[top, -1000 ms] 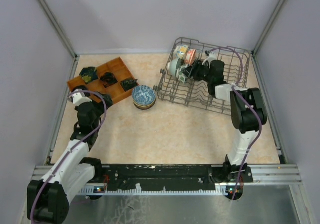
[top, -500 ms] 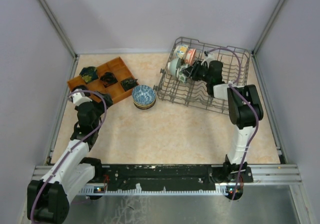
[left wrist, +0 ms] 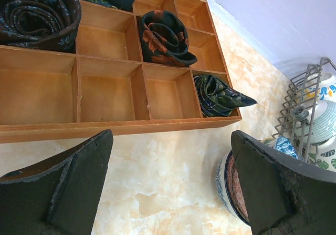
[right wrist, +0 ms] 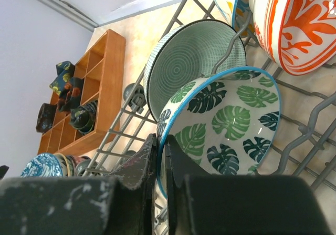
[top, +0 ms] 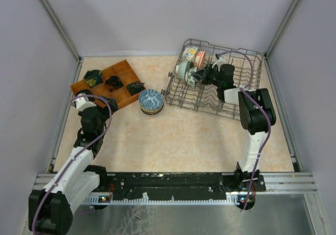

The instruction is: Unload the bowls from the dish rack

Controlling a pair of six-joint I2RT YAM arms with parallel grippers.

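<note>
**Two Black-and-White Arms, Purple Cables**

The left fingers (left wrist: 79, 180) are broad, matte black wedges, their edges chipped and scuffed pale grey. The right fingers (right wrist: 143, 164) are the same black, flecked with whitish wear marks. Behind the fingers, the left arm (top: 76, 161) and right arm (top: 253, 148) share one build: smooth white shells alternating with chunky black joint housings. A thin purple cable (top: 105, 127) loops along each. Farthest from the fingers runs a black base rail (top: 168, 181).
</note>
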